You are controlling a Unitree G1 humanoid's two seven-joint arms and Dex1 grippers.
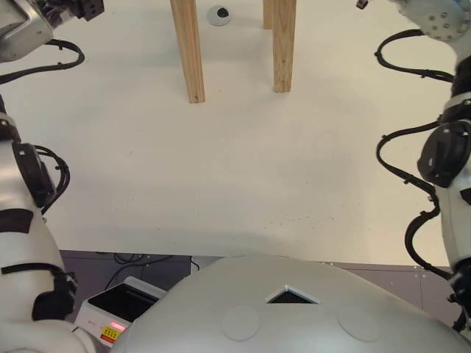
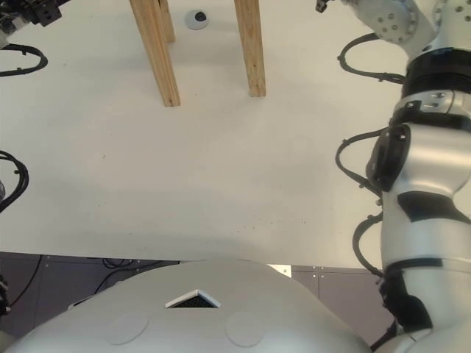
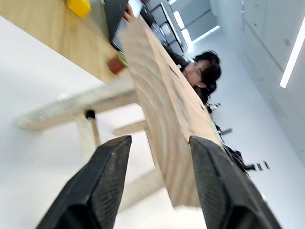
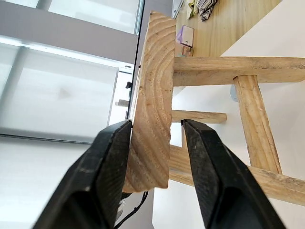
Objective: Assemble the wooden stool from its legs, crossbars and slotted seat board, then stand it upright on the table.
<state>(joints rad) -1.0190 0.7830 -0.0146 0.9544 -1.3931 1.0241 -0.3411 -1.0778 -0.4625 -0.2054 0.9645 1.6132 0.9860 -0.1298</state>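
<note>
White worktop (image 1: 221, 169) stretches bare towards the robot, and at its far side the pale wooden stool (image 1: 235, 44) stands on its feet. The head views take in its legs, with the seat above their upper edge. It looks fully assembled and upright, so I judge the step in hand to be the final settling and letting go.

The left gripper (image 3: 159, 140) straddles one end of the flat, grained seat board (image 3: 167, 119). Its black fingers (image 3: 102, 186) are spread, with a clear gap on one side. The right gripper (image 4: 156, 123) brackets the other end of the board. One of its fingers (image 4: 107, 167) lies against the wood, while a sliver of space shows at the other, so I read both grips as released rather than clenched.

To finish well, first confirm that every foot rests flat on the worktop. Then draw each arm straight outward, away from its end of the board, both at the same pace. A finger that drags on the wood could twist or tip the stool.

By count there is one stool with one seat board and two grippers. Two near legs (image 1: 188, 51) show only their lower parts, with another peeking behind. The right wrist view gives three legs and one round crossbar (image 4: 257, 124) joining two of them. One small grey round disc with a dark centre (image 1: 218, 15) lies beyond the legs.
</note>
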